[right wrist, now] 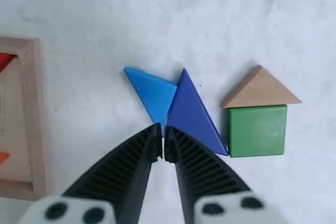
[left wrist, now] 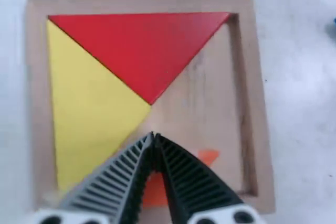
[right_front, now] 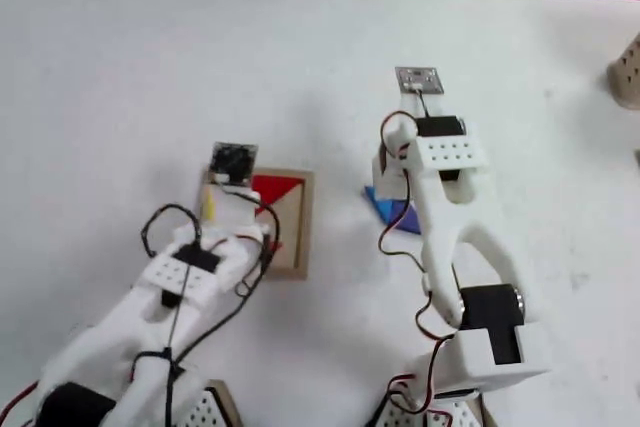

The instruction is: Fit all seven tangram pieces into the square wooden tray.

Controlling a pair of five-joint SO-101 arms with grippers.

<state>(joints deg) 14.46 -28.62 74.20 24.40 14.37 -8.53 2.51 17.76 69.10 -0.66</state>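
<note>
To do this step well, I judged that my right pincer [right wrist: 163,142] had to open and straddle only the dark blue triangle [right wrist: 191,114]. It lay touching the light blue piece [right wrist: 155,93] on the counter [right wrist: 157,14] and could drag it along. That pincer was closed and empty, its tips at the seam between the two. My left pincer [left wrist: 153,140], closed on nothing, hung over the wooden tray [left wrist: 252,77]. There the red triangle [left wrist: 142,45] and yellow triangle [left wrist: 89,114] sat fitted, with an orange piece [left wrist: 207,157] partly hidden beneath it.
</note>
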